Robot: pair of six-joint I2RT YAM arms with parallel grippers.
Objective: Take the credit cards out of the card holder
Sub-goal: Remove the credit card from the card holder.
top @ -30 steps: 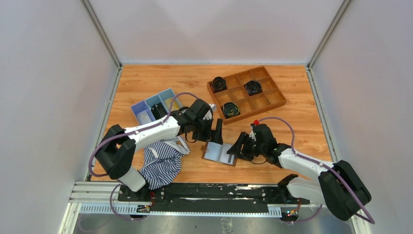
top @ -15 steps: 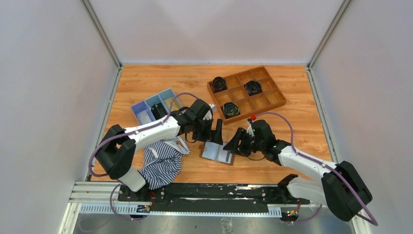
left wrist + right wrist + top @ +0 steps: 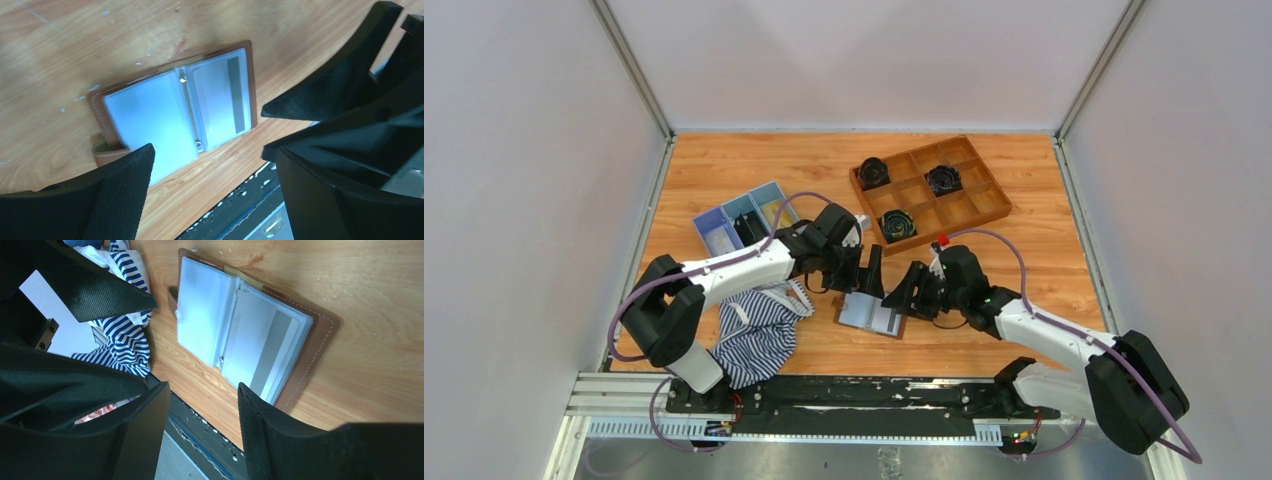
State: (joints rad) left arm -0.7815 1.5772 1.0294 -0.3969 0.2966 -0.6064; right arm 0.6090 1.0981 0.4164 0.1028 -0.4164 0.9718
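Just behind the card holder [image 3: 871,313], left gripper [image 3: 864,278] spread wide, empty; at its right end, right gripper [image 3: 904,296] parted, empty, nearest the card [image 3: 270,352].

Card holder [image 3: 150,107]: you see a brown stitched leather-look cover and glossy clear plastic sleeves.
Desk [image 3: 60,45]: smooth wood grain, lightly speckled.
Cloth [image 3: 125,335]: soft striped fabric.

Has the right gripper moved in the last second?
Yes: the right gripper has shifted slightly farther out and leftward, nearer the brown wooden grid tray.
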